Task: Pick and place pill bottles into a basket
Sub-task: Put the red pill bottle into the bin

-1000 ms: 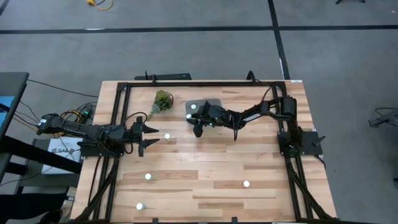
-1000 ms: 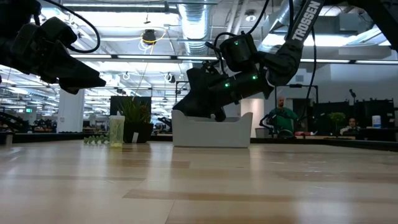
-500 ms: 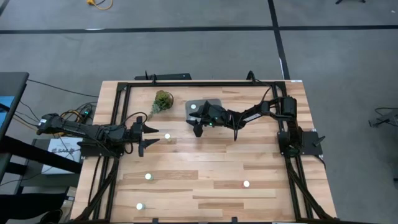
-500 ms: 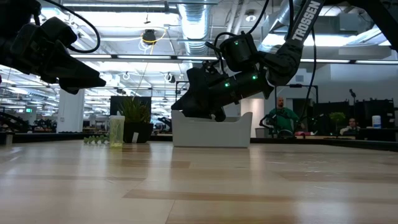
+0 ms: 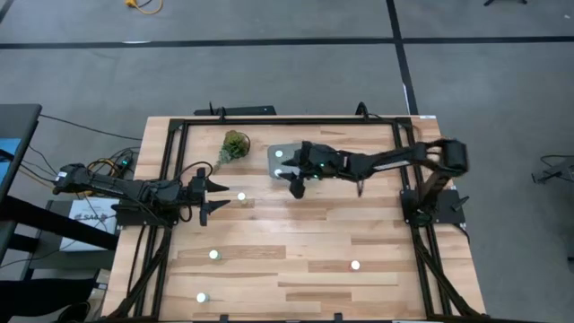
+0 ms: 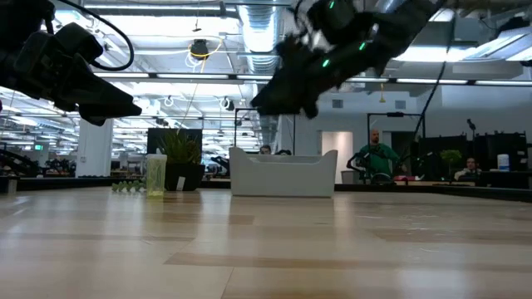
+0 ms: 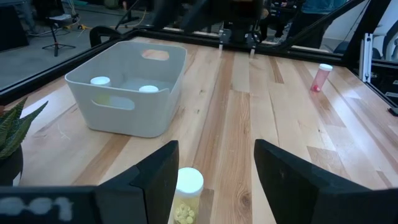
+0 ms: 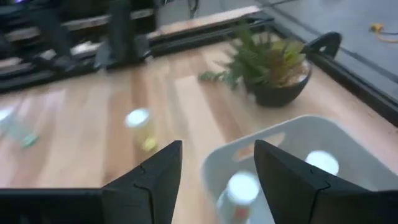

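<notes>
Right gripper (image 5: 297,183), fingers spread and holding nothing, high above the table (image 5: 296,235) at the basket's (image 5: 310,149) front edge. Sits well clear of the rim in the low view, likely so as not to knock the thin wall on leaving. Two pill bottles (image 7: 100,81) upright inside the basket, white caps up, near one end wall. Left gripper (image 5: 215,199) well above the table beside the next bottle (image 5: 240,196), fingers wide and lined up either side of its cap but not touching it; looks poised for a side-on grasp. Bottle just short of the fingertips, near the basket and the plant sprig (image 5: 235,144). Three more bottles (image 5: 213,255) standing apart along the table's near half, spaced enough for one-at-a-time pickups. Roughly a third of the job done, by the count.
</notes>
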Tool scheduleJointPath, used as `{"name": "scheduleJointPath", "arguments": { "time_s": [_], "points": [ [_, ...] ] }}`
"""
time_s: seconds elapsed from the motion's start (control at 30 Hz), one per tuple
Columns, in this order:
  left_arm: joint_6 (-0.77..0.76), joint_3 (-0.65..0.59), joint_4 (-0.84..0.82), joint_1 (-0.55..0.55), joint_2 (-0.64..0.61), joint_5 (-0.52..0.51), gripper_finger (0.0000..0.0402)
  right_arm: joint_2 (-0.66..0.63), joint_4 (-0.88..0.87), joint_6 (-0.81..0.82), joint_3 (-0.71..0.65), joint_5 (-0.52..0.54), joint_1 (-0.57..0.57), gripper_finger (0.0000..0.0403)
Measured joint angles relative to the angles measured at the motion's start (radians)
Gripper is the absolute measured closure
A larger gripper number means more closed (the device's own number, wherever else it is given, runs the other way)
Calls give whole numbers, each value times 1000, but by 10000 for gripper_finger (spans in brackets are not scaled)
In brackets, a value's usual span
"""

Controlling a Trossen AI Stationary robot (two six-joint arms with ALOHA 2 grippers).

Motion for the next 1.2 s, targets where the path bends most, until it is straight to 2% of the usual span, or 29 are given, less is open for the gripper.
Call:
{"name": "scheduleJointPath", "arguments": {
  "time_s": [0.13, 0.33, 0.57, 0.67, 0.83, 1.03, 1.2],
  "points": [
    [0, 0, 0, 0, 0, 0, 203, -146, -247, 11, 0, -1, 61, 206],
    [-1, 0, 0, 0, 0, 0, 203, -344, -591, 194, 0, 0, 166, 196],
    [-4, 0, 0, 0, 0, -2, 203, -433, -900, 414, 0, -32, 339, 180],
    [-5, 0, 0, 0, 0, -3, 203, -434, -971, 477, 0, -83, 415, 178],
    [-8, 0, 0, 0, 0, -5, 203, -419, -1036, 596, 0, -101, 529, 182],
    [-8, 0, 2, 0, 0, -5, 203, -401, -1042, 724, 0, -100, 646, 192],
    [-9, 0, 4, 0, 0, -5, 203, -333, -1033, 810, 1, -114, 722, 196]
  ]
}}
